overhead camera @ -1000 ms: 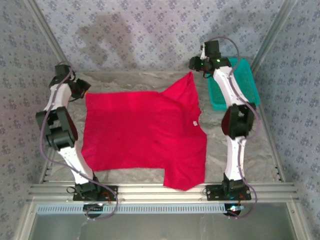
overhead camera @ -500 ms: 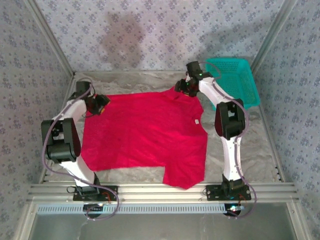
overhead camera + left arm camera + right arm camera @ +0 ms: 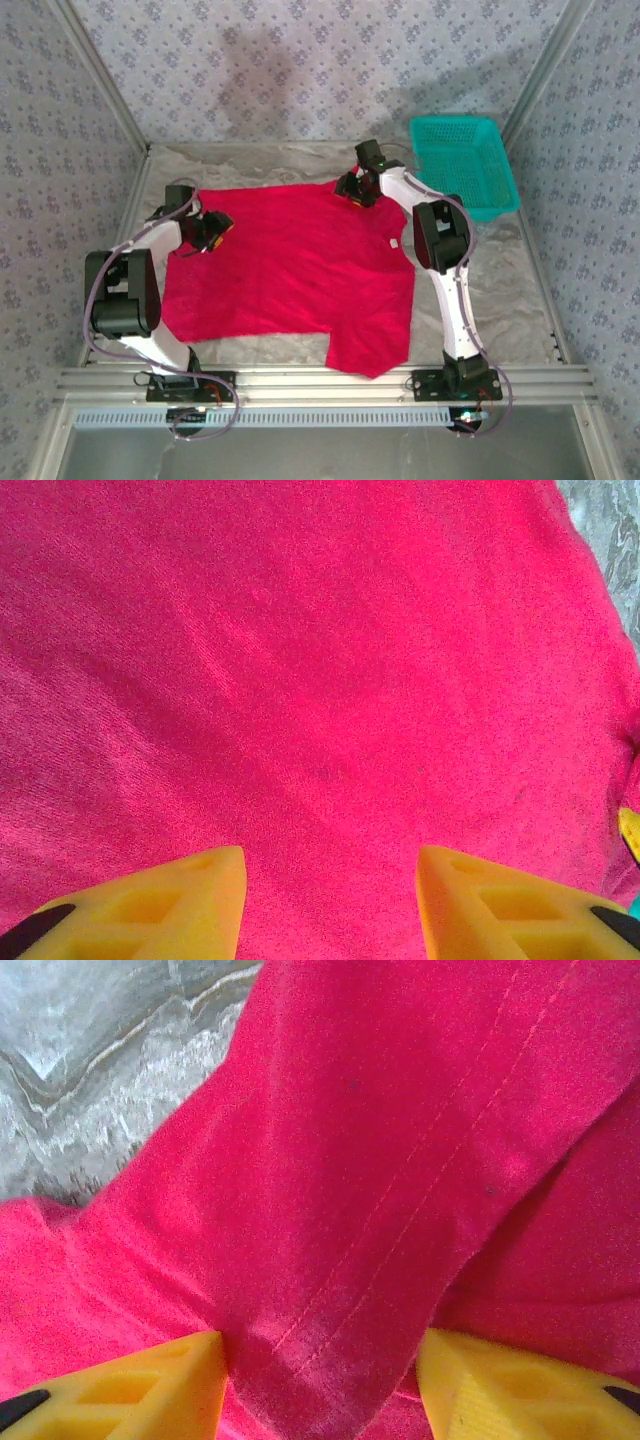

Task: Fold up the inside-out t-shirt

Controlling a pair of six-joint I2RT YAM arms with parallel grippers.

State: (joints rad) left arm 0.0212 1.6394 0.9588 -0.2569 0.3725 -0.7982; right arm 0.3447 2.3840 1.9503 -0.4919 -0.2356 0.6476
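Note:
The inside-out t-shirt (image 3: 290, 260) lies spread flat on the grey table, bright red, with a small white tag (image 3: 394, 243) near its right edge. My left gripper (image 3: 215, 232) hovers low over the shirt's far left part. Its yellow fingers (image 3: 180, 900) stand apart, open, with flat cloth (image 3: 320, 680) beneath them. My right gripper (image 3: 352, 190) is down at the far right sleeve. There its fingers (image 3: 150, 1385) stand open on either side of a folded-over sleeve hem (image 3: 400, 1220) with two stitch lines.
A teal mesh basket (image 3: 455, 122) sits at the back right corner, beside the right arm. Bare grey table (image 3: 90, 1070) shows beyond the sleeve. Metal frame rails run along the near edge (image 3: 320, 380) and up both sides.
Both grippers have come inward and down onto the shirt. The far right sleeve, which pointed up toward the back, now lies folded in over the shirt. The right jaws have widened very slightly.

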